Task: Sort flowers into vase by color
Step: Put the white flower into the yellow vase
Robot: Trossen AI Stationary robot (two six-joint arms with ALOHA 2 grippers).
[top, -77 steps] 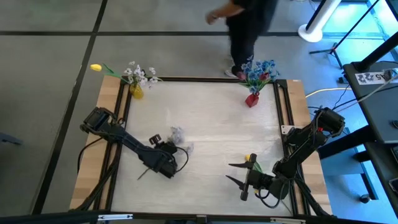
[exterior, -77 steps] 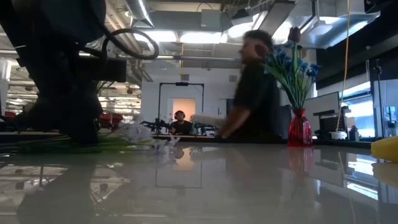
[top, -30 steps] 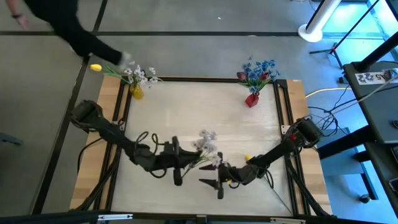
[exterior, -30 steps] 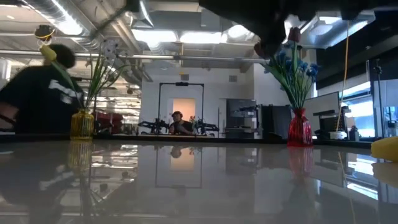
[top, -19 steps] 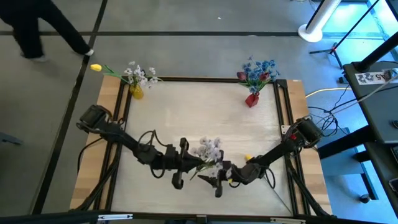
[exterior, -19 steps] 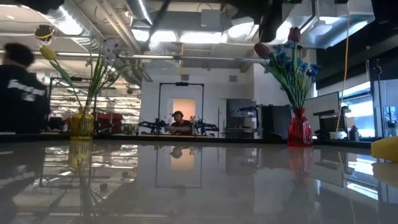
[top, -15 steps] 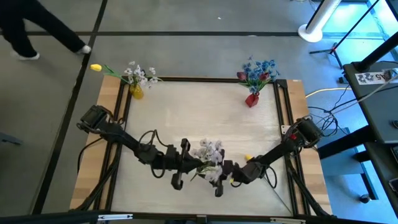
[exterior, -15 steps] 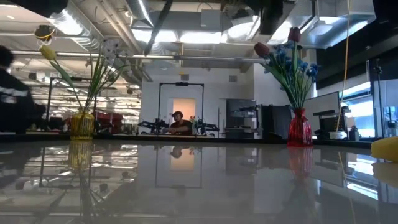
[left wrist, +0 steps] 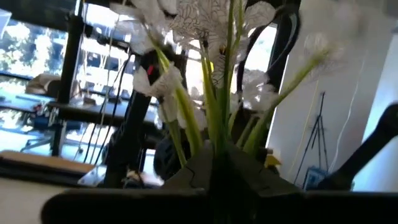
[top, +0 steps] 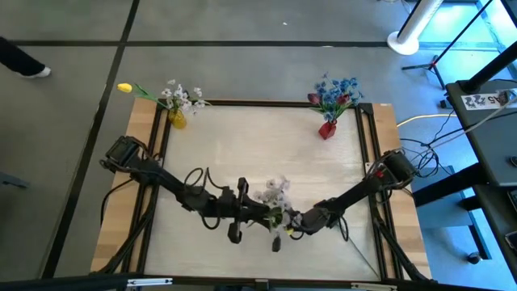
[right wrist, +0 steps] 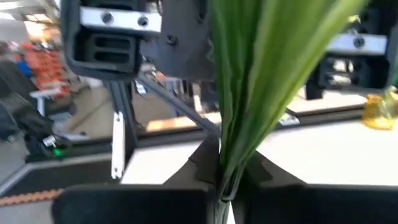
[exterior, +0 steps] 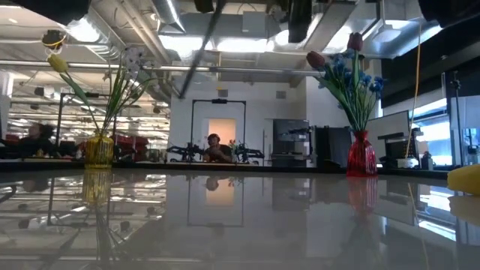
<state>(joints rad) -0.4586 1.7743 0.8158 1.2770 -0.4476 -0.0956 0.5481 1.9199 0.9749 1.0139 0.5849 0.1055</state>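
A pale white spray (top: 275, 191) on green stems is held up over the table's near middle, between both grippers. My left gripper (top: 260, 212) comes from the left and is shut on its stems. My right gripper (top: 283, 222) comes from the right and is shut on the same stems a little lower. A yellow vase (top: 178, 120) at the far left corner holds white sprays and a yellow tulip (top: 123, 86). A red vase (top: 326, 129) at the far right holds blue flowers (top: 336, 89) and a dark red tulip (exterior: 316, 58). My left gripper pinches the bundle of green stems (left wrist: 217, 140) between its two fingers, just below the white blooms. The stems rise out of the shut fingers, and the spray is clear of the table. My right gripper pinches the green stems and leaves (right wrist: 231, 158) between its two fingers. The stems run up out of the fingers, off the table.
A yellow flower head (exterior: 465, 180) lies on the table by the right edge in the low view. Black rails (top: 368, 137) run along both sides of the table. The white tabletop (top: 250, 149) between the two vases is bare.
My right gripper has shut on the spray's stems and moved slightly toward my left gripper. My left gripper has carried the spray a little toward the table's right edge. A person beyond the far left corner has walked almost out of view.
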